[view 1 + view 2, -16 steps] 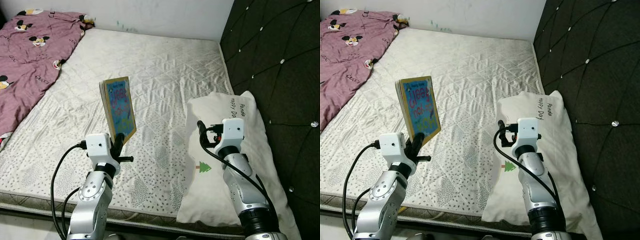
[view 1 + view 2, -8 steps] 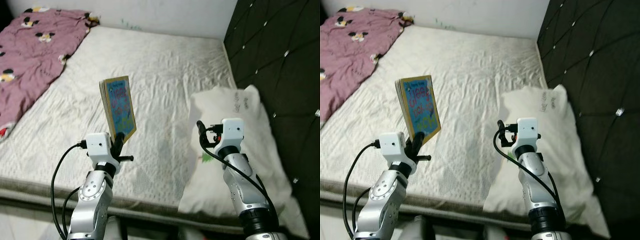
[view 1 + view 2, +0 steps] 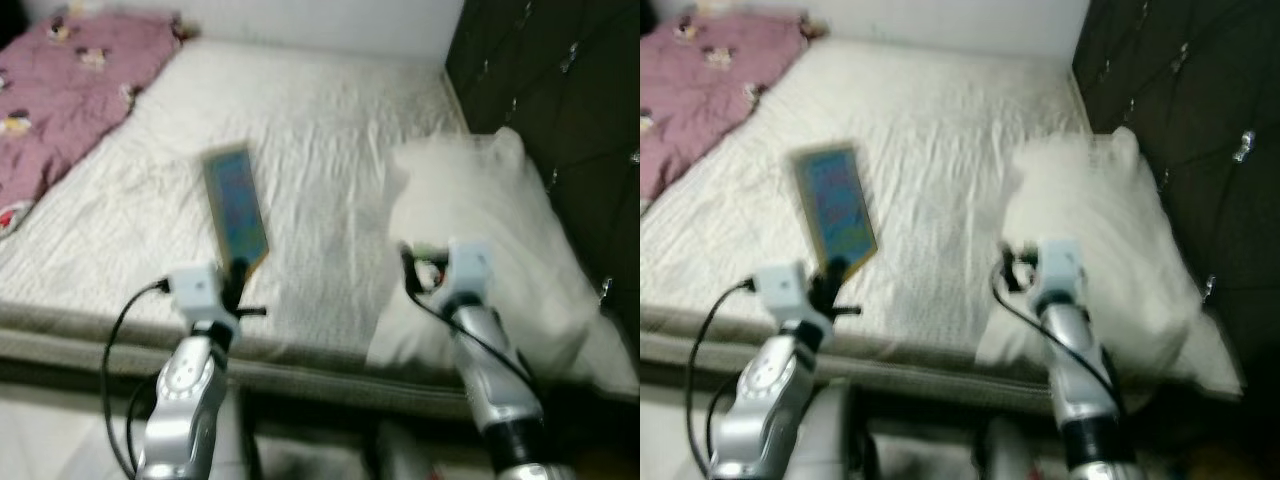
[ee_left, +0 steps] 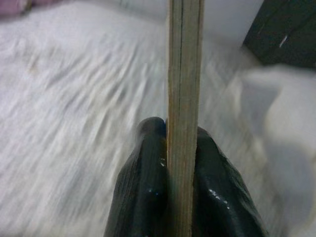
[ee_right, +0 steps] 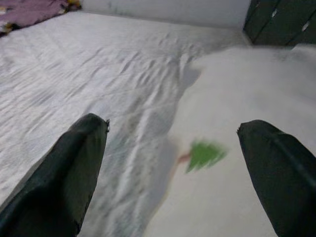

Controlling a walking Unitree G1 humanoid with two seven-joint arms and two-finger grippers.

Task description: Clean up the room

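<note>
Since a second ago the head camera has pulled back and tilted, so the mattress edge now sits higher in the blurred eye views and a strip of floor shows below it, while both grippers have shifted and come lower relative to the bed. Held upright in the left gripper (image 4: 182, 148), the picture book (image 3: 235, 206) is pinched by its lower edge, the two black fingers (image 4: 143, 182) pressed against either face of its thin, yellowish page block in the left wrist view. Its blue cover with a yellow border faces the robot's right and tilts slightly back, raised above the white quilted mattress (image 3: 320, 140) and touching nothing else. To the right, the right gripper (image 5: 173, 168) hovers with its fingers spread wide and nothing between them, just above the near corner of the white pillow (image 3: 480, 220). A small green tree print (image 5: 205, 155) on the pillowcase lies between the fingertips in the right wrist view. The pillow rests on the mattress against the dark tufted headboard (image 3: 560, 90) along the robot's right side. At the far left of the bed lies a crumpled pink blanket (image 3: 70, 80) with a cartoon print, well apart from both grippers, below a pale wall (image 3: 940, 20).
</note>
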